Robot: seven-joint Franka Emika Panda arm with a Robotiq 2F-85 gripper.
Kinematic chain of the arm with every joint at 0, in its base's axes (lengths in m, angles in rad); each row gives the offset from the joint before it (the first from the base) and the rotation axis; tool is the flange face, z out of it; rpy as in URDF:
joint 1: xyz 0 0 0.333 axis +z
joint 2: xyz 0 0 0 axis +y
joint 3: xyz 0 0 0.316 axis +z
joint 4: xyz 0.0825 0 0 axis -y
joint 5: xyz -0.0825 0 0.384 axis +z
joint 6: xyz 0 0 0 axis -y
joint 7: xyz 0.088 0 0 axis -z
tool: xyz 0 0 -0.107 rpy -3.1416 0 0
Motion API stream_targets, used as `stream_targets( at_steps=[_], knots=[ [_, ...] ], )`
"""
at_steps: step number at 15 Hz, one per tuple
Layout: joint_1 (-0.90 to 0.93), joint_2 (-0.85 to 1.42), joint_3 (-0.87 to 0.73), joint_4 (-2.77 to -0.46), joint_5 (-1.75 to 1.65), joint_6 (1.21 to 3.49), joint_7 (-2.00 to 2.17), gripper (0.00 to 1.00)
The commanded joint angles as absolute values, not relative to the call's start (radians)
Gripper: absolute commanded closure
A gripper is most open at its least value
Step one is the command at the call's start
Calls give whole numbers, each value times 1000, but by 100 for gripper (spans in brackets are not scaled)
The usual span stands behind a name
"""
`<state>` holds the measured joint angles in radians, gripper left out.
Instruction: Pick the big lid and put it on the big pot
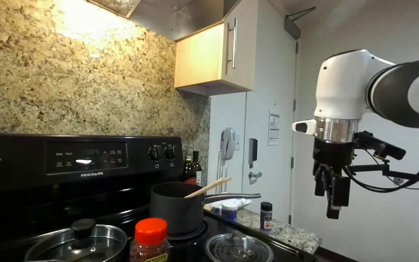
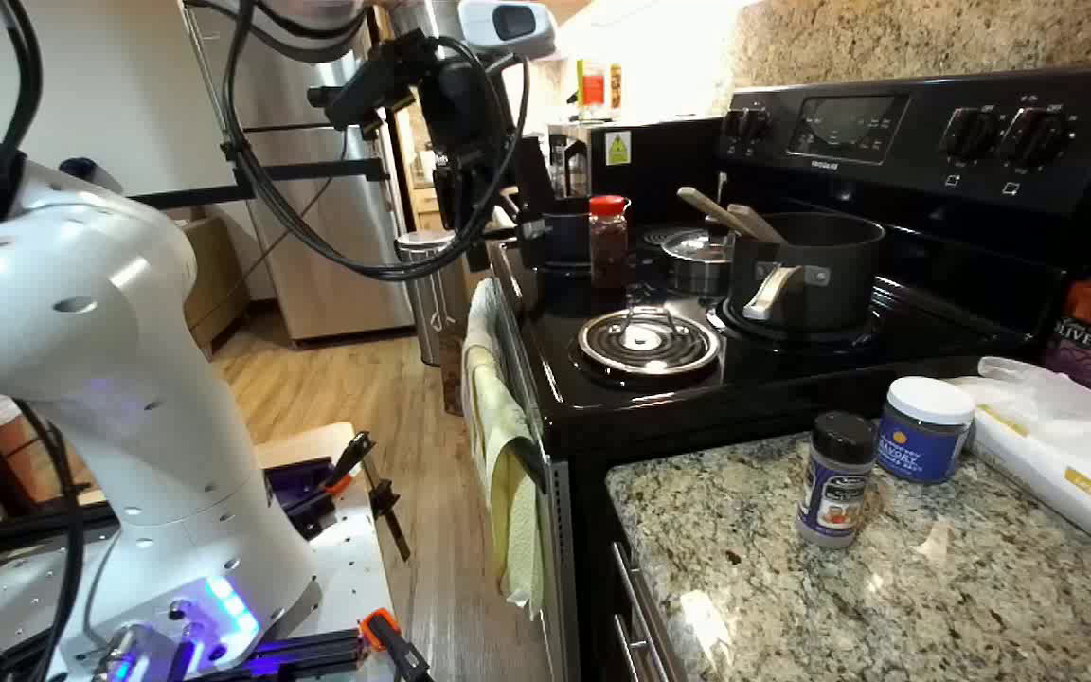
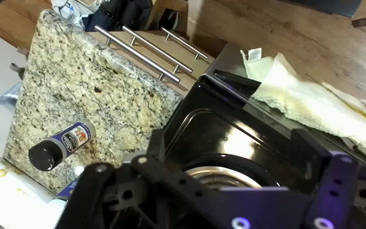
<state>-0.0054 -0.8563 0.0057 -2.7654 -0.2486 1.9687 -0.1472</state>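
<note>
The hand (image 3: 230, 143) hangs well apart from the lid (image 2: 648, 343), its fingers (image 3: 157, 144) spread wide with nothing between them; the current step looks like the approach. I take the lid to be the one lying on the front burner (image 2: 648, 382), beside the pot (image 2: 806, 289), though the knobbed cover (image 1: 102, 242) on the pan (image 2: 695, 276) might be meant. Next calls for going across, coming down over its handle, gripping and lifting level. Sticks (image 2: 711, 206) jutting from the pot could stop it seating. The lid looks round and see-through, with a bright metal rim

Speckled wall (image 1: 67, 91), bright up top — wooden floor (image 2: 347, 384) — cabinet (image 1: 199, 56).
</note>
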Motion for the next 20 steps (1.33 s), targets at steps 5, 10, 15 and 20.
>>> stream_targets(
  at_steps=[5,10,15,20],
  knots=[
    [17,-785,5,-2695,-265,1973,-173,0],
    [74,-569,43,-2479,-261,1969,-195,0],
    [115,-312,90,-2214,-275,1977,-225,0],
    [128,-47,137,-1937,-316,2014,-221,0]
  ],
)
